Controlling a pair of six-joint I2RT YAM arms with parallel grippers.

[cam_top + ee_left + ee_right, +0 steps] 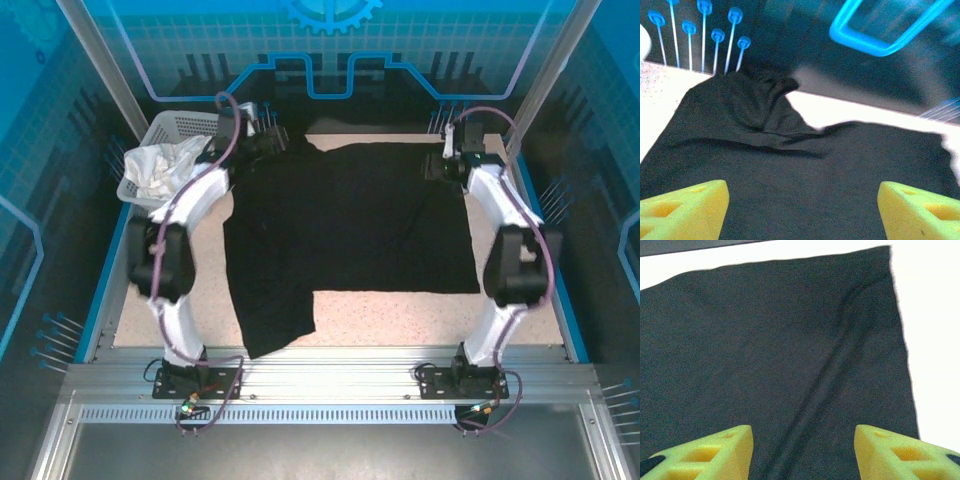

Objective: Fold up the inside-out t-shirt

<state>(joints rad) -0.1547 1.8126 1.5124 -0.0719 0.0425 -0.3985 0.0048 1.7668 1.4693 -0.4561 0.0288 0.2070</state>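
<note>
The inside-out t-shirt [350, 220] lies spread out black on the table, with a flap hanging down toward the near left [275, 315]. My left gripper [265, 140] hovers over its far left corner. In the left wrist view it [802, 210] is open, yellow fingertips [685, 210] wide apart above the shirt [805, 170], past a bunched fold [750, 105]. My right gripper [450, 160] is at the far right corner. In the right wrist view it [804, 452] stands open over flat black fabric [765, 340] crossed by a diagonal crease [830, 375]. No print shows.
A white basket [175, 125] holding a white cloth [160, 170] stands at the far left, beside the left arm. Speckled tabletop [400, 315] shows bare in front of the shirt. Blue-lit enclosure walls [320, 60] surround the table.
</note>
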